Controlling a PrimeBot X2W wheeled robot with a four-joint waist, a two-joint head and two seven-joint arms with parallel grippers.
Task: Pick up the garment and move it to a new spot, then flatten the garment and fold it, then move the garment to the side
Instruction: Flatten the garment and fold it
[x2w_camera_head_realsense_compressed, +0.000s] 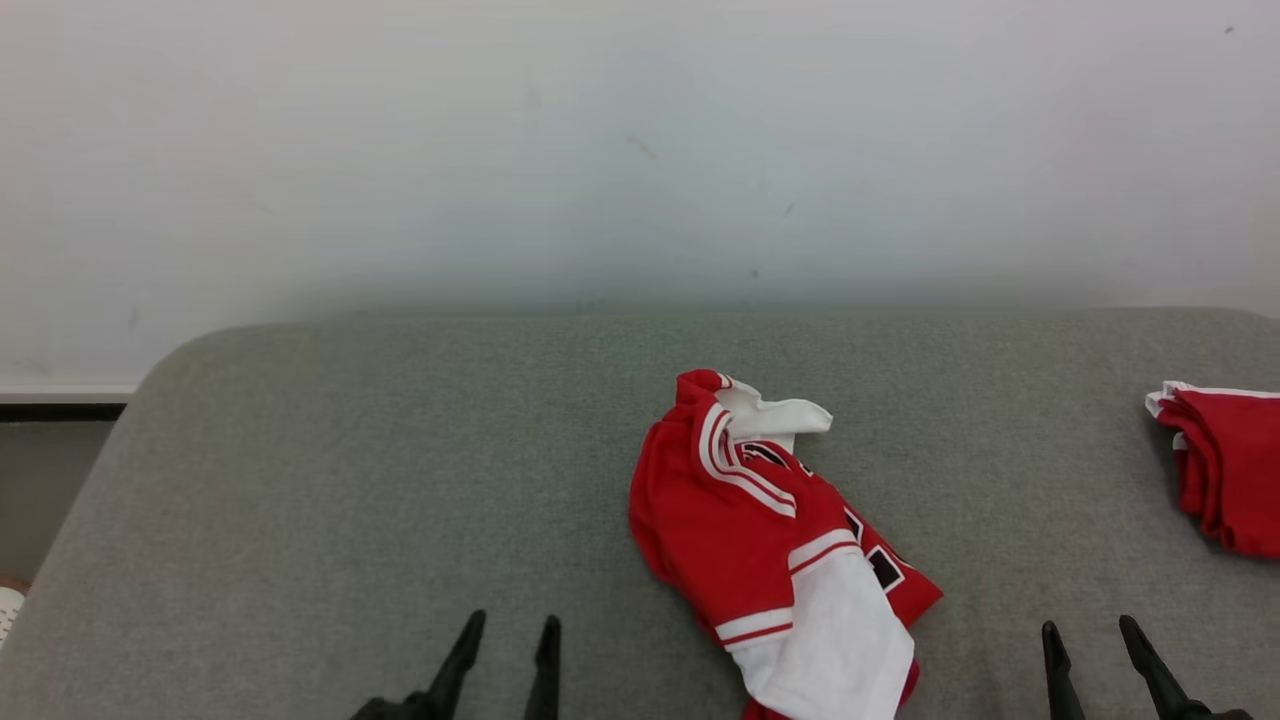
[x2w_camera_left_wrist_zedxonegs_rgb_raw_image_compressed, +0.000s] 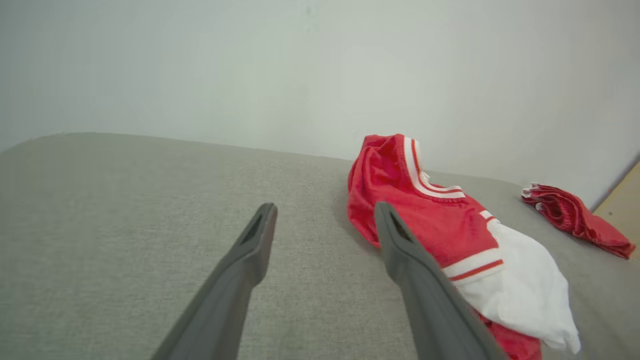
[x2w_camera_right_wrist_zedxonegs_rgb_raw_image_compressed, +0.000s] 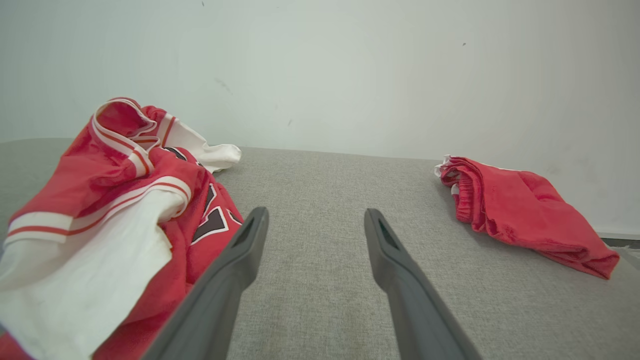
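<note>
The left gripper (x2w_camera_head_realsense_compressed: 512, 628) and the right gripper (x2w_camera_head_realsense_compressed: 1088, 630) both have their jaws spread wide and hold nothing. The crumpled red and white garment (x2w_camera_head_realsense_compressed: 760, 530) lies on the grey surface (x2w_camera_head_realsense_compressed: 350, 480) between them, touching neither. Another red cloth (x2w_camera_head_realsense_compressed: 1225, 460) lies well apart, to the right.

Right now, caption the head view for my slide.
Crumpled red-and-white garment on grey surface between open left gripper and open right gripper; red cloth far right.
</note>
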